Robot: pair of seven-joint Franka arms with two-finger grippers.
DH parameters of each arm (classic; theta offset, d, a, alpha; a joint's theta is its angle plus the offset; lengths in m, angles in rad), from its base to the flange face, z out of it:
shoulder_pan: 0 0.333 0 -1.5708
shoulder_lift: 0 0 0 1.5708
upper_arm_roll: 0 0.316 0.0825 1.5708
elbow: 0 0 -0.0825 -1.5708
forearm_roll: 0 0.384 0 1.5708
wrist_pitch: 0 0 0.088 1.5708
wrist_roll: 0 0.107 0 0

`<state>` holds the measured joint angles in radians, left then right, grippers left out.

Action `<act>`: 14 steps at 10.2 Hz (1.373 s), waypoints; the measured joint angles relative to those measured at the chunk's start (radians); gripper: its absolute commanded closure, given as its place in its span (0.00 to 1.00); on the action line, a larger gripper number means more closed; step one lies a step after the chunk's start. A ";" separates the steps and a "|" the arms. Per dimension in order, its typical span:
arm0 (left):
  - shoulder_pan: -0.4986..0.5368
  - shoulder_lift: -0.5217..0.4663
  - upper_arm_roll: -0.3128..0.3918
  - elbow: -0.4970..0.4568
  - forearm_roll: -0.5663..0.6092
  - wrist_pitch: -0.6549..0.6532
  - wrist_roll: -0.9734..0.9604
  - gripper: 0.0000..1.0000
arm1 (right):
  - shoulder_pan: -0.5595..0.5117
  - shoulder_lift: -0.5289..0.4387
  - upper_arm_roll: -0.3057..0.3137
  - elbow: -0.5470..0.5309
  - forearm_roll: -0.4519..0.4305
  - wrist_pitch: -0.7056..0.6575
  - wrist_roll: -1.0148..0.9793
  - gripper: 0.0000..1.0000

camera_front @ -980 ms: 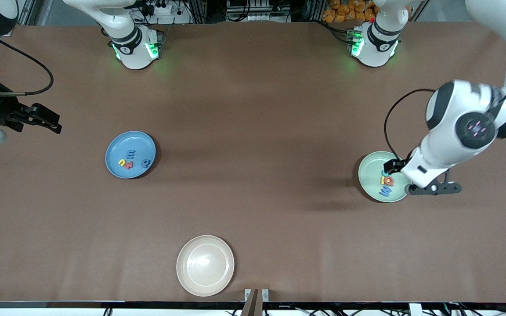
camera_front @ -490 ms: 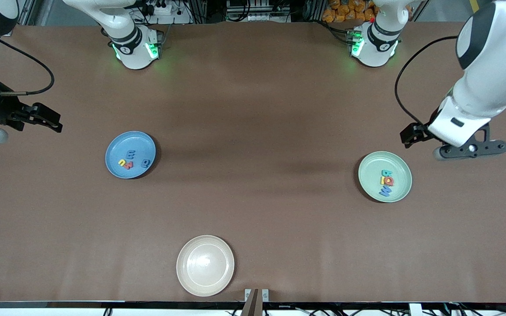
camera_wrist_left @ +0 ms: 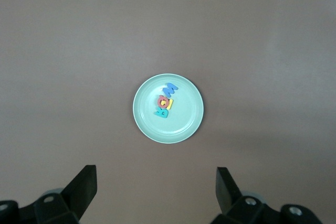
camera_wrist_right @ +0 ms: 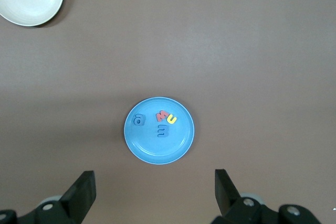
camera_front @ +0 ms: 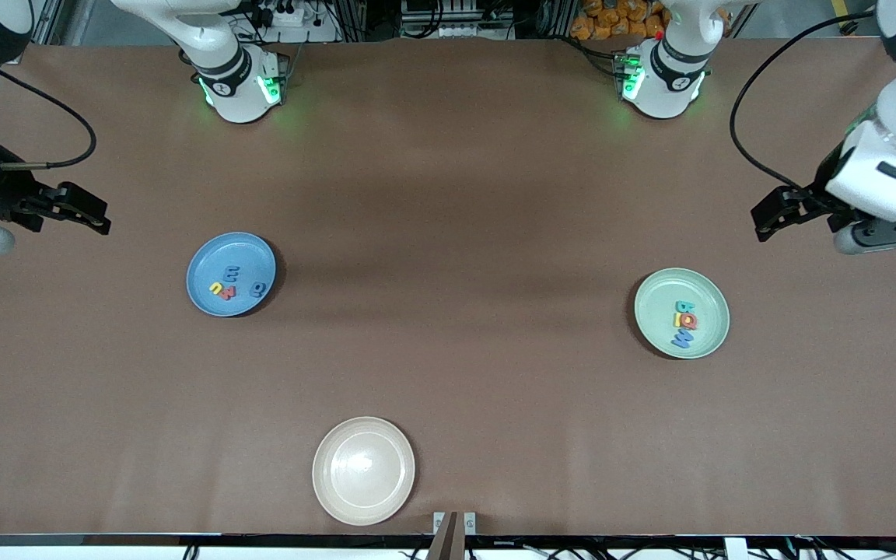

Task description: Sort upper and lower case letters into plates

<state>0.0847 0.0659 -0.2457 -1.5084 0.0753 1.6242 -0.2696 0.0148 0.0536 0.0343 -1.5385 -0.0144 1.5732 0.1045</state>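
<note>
A cream-white round plate (camera_front: 363, 470) is sitting nearest the front camera. Farther back, four tiny letters (camera_front: 684, 320) are lying in the pale mint green plate (camera_front: 654, 295) and four (camera_front: 232, 285) in the blue plate (camera_front: 207, 260). The left gripper (camera_front: 765, 222) and right gripper (camera_front: 90, 218) are hanging open and empty over bare table at their own ends.

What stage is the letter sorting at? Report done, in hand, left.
Done: four letters lie in the blue plate, four in the mint green plate. In hand: nothing; the left claw and right claw are open and empty, away from the plates. Left: no loose letters show; the cream plate is empty.
</note>
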 measured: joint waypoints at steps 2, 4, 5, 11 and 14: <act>-0.001 -0.001 0.031 0.015 -0.012 -0.005 0.023 0.00 | 0.000 0.000 0.000 0.000 0.000 -0.002 0.000 0.00; -0.002 -0.005 0.073 0.023 -0.030 -0.006 0.036 0.00 | 0.000 0.000 0.000 0.000 0.000 -0.004 0.000 0.00; 0.001 -0.007 0.094 0.029 -0.037 -0.007 0.048 0.00 | 0.000 0.000 0.000 0.000 0.000 -0.006 0.000 0.00; 0.031 -0.008 0.109 0.037 -0.039 -0.041 0.054 0.00 | 0.000 0.000 -0.001 0.000 0.006 -0.011 0.000 0.00; 0.026 -0.019 0.117 0.042 -0.039 -0.041 0.057 0.00 | 0.000 0.000 -0.002 -0.002 0.009 -0.014 0.000 0.00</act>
<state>0.1106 0.0470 -0.1290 -1.4666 0.0365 1.5828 -0.2129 0.0144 0.0536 0.0327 -1.5404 -0.0050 1.5590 0.1043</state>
